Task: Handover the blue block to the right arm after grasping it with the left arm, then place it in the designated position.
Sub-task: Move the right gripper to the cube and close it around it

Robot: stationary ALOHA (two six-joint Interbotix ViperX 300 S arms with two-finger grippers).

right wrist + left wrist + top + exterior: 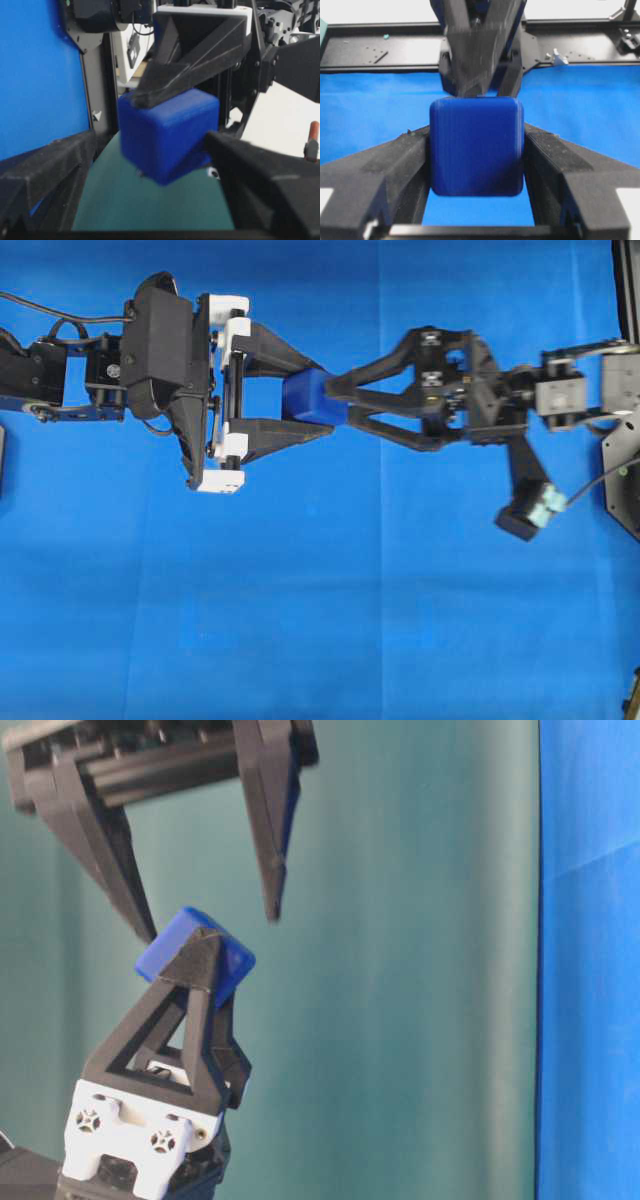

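The blue block (312,398) is held in mid-air above the blue cloth (320,620). My left gripper (320,398), with white finger mounts, is shut on its two sides. In the left wrist view the block (476,150) fills the gap between the left gripper's fingers (395,165). My right gripper (342,404), all black, comes from the right with its jaws open around the block. In the table-level view its fingertips (272,905) straddle the block (165,952) from above; one tip is at the block's edge, the other stands apart. In the right wrist view the block (165,130) sits between the spread fingers (265,170).
A black frame (625,440) runs along the right edge of the overhead view. A green backdrop (400,970) stands behind the grippers in the table-level view. A black rail (380,50) lies beyond the cloth in the left wrist view.
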